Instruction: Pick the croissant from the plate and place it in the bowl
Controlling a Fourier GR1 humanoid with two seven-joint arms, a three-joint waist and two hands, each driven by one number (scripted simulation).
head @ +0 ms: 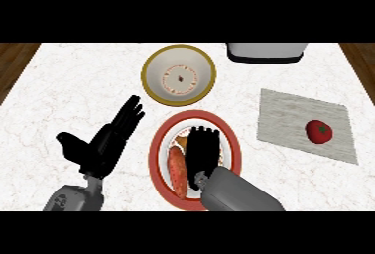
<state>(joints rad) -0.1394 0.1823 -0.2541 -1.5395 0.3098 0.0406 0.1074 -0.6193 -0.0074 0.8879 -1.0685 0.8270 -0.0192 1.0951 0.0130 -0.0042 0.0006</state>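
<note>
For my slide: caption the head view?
Right hand over the croissant on the plate; bowl waits beyond.

Counter top [66, 89]: white marble with faint pinkish veining, filling most of the view. Dark wood floor [15, 59] shows past the counter's left and right edges at the top corners. Lighting even; soft shadows lie close under what stands on the counter.

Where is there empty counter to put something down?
Bare counter lies left of the bowl, above the open left hand. More lies between the red-rimmed plate and the grey mat holding the tomato. The middle is crowded: the right hand covers the plate, over the croissant.
</note>
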